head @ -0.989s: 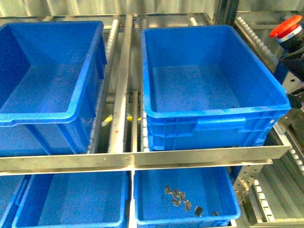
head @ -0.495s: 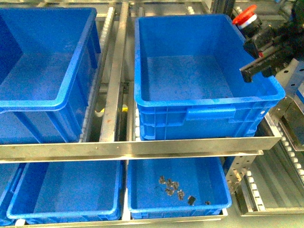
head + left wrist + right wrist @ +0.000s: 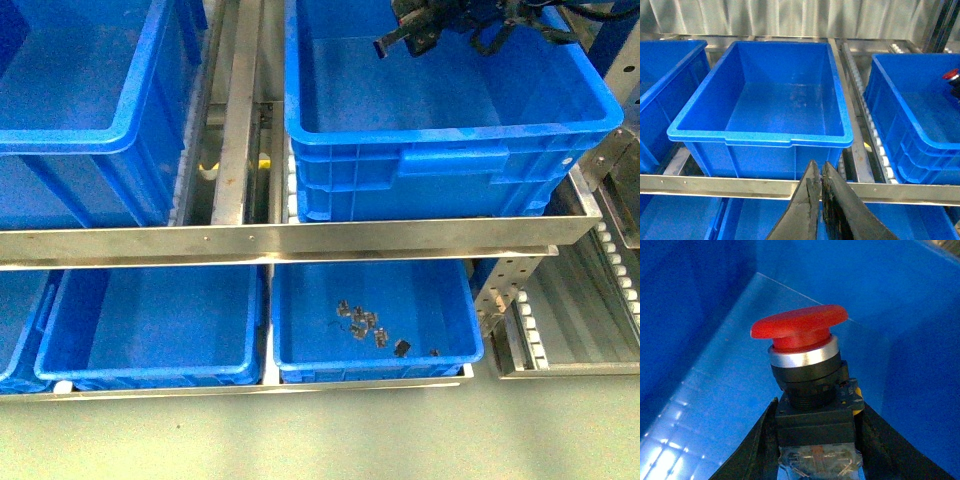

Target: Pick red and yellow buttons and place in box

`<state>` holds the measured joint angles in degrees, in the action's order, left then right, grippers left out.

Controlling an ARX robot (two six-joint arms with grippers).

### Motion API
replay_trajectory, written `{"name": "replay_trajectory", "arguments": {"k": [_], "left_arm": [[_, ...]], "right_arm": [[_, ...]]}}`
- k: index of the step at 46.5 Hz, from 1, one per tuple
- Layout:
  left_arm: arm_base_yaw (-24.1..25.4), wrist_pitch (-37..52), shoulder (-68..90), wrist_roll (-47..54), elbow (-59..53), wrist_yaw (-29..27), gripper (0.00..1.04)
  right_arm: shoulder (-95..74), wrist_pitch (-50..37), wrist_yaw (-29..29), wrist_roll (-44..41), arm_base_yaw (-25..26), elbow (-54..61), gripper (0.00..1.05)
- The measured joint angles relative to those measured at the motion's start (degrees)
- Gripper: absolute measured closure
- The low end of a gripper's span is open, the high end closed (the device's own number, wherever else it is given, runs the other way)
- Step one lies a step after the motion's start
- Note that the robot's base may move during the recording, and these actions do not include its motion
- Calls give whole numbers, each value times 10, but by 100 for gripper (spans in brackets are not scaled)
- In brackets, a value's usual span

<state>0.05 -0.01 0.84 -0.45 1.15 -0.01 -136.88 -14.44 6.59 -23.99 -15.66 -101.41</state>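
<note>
No readable text, label or number shows anywhere in these views

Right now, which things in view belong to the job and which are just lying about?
Job: red button, held by right gripper; box under it.
Lying about: other upper crate; lower trays; small dark parts in the right-hand tray; left gripper, shut.

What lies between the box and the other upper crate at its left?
A metal rail with white rollers beside it runs between the box and the left crate; the front and left wrist views both show it.
</note>
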Motion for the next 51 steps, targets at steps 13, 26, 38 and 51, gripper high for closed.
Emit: {"name": "replay_trajectory", "arguments": {"k": [13,26,38,51], "left_arm": [[0,0,0,0,0,0,103],[0,0,0,0,0,0,103],[0,0,0,0,0,0,103],[0,0,0,0,0,0,103]], "right_arm": [[-209,189,21,1,11,-358,70],[-313,275,44,5,35,-515,70],[-349,306,41,1,46,-603,70],[-350,324,24,5,42,-641,35]]}}
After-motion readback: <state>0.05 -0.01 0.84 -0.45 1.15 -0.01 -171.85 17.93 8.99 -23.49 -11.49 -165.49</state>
